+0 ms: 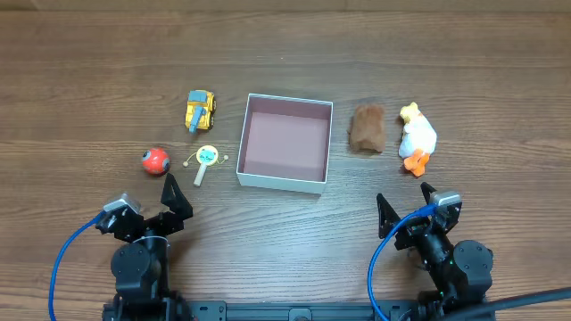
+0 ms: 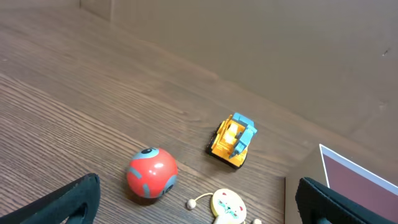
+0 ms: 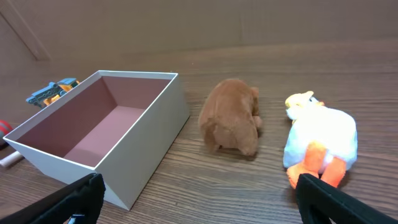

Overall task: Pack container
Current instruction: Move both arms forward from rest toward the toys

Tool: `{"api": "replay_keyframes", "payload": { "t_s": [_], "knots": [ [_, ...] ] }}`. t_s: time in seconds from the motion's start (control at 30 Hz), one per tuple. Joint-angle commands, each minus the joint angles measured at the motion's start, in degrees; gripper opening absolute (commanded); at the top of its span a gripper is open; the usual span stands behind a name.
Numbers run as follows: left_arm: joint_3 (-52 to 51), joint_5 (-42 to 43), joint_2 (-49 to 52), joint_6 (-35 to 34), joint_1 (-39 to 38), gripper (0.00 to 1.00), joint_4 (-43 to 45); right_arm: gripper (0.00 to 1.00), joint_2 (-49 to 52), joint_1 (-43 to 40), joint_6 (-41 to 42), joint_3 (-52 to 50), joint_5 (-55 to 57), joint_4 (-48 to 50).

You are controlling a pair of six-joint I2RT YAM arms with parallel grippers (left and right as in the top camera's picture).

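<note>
The container point(image 1: 285, 181), a square white box with a dusty pink inside, stands empty at mid table; it also shows in the right wrist view point(image 3: 143, 134). Left of it lie a yellow toy truck point(image 1: 201, 111), a red ball point(image 1: 155, 160) and a small cream rattle drum point(image 1: 206, 159). Right of it lie a brown plush point(image 1: 367, 128) and a white duck plush point(image 1: 416, 135). My left gripper point(image 1: 147, 203) is open and empty, near the ball point(image 2: 152, 173). My right gripper point(image 1: 406, 207) is open and empty, in front of the plush toys point(image 3: 232, 123).
The wood-grain table point(image 1: 285, 53) stretches to the far edge behind the toys. Blue cables point(image 1: 62, 259) loop beside each arm base at the front edge. A plain brown wall point(image 2: 280, 43) rises behind the table.
</note>
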Motion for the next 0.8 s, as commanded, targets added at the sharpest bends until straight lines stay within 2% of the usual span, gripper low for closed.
{"api": "replay_keyframes", "payload": {
  "t_s": [0.0, 0.4, 0.5, 0.57, 0.7, 0.77],
  "knots": [
    [-0.50, 0.50, -0.37, -0.81, 0.33, 1.00, 0.15, 1.00, -0.68, 0.24, -0.39, -0.28, 0.17, 0.02],
    [-0.50, 1.18, -0.37, -0.81, 0.33, 1.00, 0.13, 1.00, -0.68, 0.24, -0.37, -0.28, 0.17, 0.04],
    [-0.50, 1.46, -0.37, -0.52, 0.33, 1.00, 0.02, 1.00, -0.68, 0.24, 5.99, -0.28, -0.72, 0.00],
    [-0.42, 4.55, -0.33, 0.17, 0.33, 1.00, -0.20, 1.00, -0.68, 0.24, 6.25, -0.11, -0.74, 0.11],
    [2.97, 7.74, 1.55, 2.23, 0.33, 1.00, -4.26, 1.00, 0.90, 0.24, 6.03, 4.63, -0.68, -1.31],
    [8.41, 7.65, 6.32, 2.27, 0.33, 1.00, -7.89, 1.00, 6.05, 0.24, 6.03, 10.10, -0.63, -4.15]
  ]
}}
